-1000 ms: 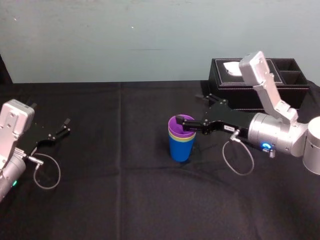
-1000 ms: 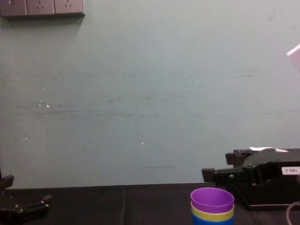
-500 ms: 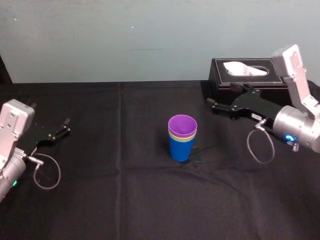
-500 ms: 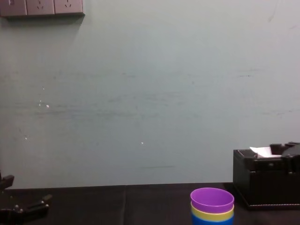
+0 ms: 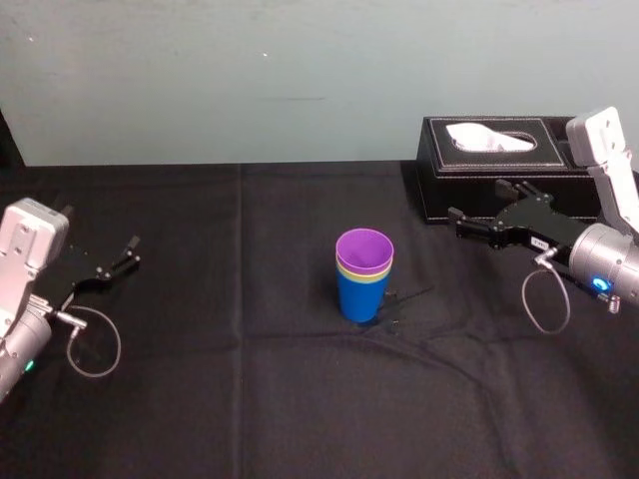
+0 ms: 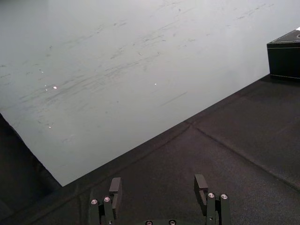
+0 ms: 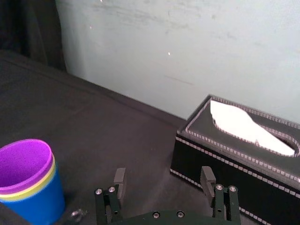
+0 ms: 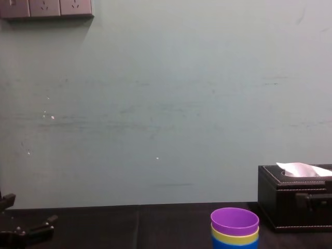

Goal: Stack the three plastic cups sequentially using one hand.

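Note:
The three plastic cups stand nested upright in one stack at the table's middle. The blue cup [image 5: 360, 298] is at the bottom, a yellow-green rim [image 5: 364, 275] shows above it, and the purple cup [image 5: 363, 249] is on top. The stack [image 8: 234, 229] sits low in the chest view, and the same stack [image 7: 29, 187] also appears in the right wrist view. My right gripper [image 5: 476, 200] hovers open and empty, well to the right of the stack and in front of the tissue box; the right gripper [image 7: 163, 176] has its fingers wide apart. My left gripper [image 5: 100, 229] rests open at the far left, and the left gripper [image 6: 158, 184] holds nothing.
A black tissue box [image 5: 499, 165] with white tissue stands at the back right, close behind my right gripper. A black cloth [image 5: 240, 379] covers the table, and a pale wall rises behind it.
My right gripper has drawn back to the right from the cup stack's rim to the front of the tissue box, staying open. The stack and the left arm have not moved.

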Tool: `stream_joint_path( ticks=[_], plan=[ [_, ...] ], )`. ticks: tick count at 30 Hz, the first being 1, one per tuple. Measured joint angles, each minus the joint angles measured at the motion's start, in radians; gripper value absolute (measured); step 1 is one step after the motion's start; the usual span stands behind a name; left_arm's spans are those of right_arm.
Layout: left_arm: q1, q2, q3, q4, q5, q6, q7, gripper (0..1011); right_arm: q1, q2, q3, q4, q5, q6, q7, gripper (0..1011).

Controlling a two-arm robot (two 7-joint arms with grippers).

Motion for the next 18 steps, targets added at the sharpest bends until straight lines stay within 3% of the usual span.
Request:
stream_joint_path(
  ticks=[18],
  plan=[
    [0.0, 0.0, 0.0, 0.0, 0.0, 0.0, 0.0, 1011, 0.001, 0.0, 0.0, -0.001, -0.001, 0.001, 0.005, 1003]
  ],
)
